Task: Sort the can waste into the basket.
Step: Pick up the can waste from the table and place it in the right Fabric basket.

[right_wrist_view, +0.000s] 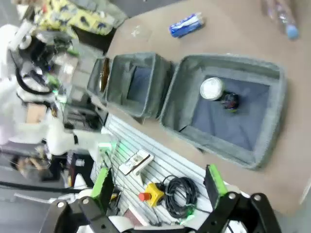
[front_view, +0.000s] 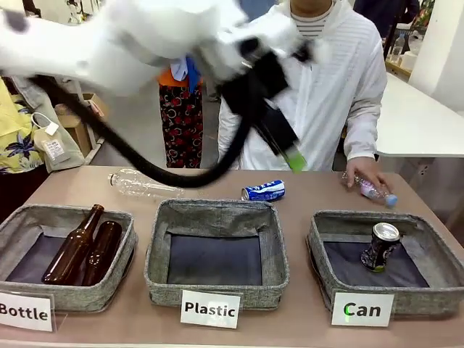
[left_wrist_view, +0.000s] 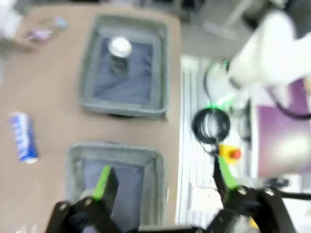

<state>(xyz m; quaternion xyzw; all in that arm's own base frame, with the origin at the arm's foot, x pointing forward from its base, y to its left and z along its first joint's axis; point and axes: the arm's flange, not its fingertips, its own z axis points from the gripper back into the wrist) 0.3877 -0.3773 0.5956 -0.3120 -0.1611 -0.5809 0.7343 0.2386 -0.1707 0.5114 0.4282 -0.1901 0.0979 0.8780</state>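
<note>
The blue and white can (front_view: 263, 191) lies on its side on the table behind the middle basket; it is also seen as the blue can (left_wrist_view: 23, 137) and the blue can (right_wrist_view: 186, 25). The black can (front_view: 380, 246) with a silver top stands inside the "Can" basket (front_view: 435, 293) at the right. My left gripper (front_view: 290, 154) hangs open and blurred above the table, a little above and right of the blue can. From its wrist, the left gripper (left_wrist_view: 163, 179) is open and empty, with the black can (left_wrist_view: 120, 48) in the "Can" basket (left_wrist_view: 124, 108) ahead. My right gripper (right_wrist_view: 158, 182) is open and empty, off the table's near edge, short of the "Can" basket (right_wrist_view: 218, 145) holding the black can (right_wrist_view: 214, 90).
The "Plastic" basket (front_view: 156, 254) stands empty in the middle. The "Bottle" basket (front_view: 116, 275) at the left holds two brown bottles (front_view: 72, 246). A clear plastic bottle (front_view: 141, 183) lies at the back left. The person's hand (front_view: 362, 174) rests on another small plastic bottle (front_view: 377, 192) at the back right.
</note>
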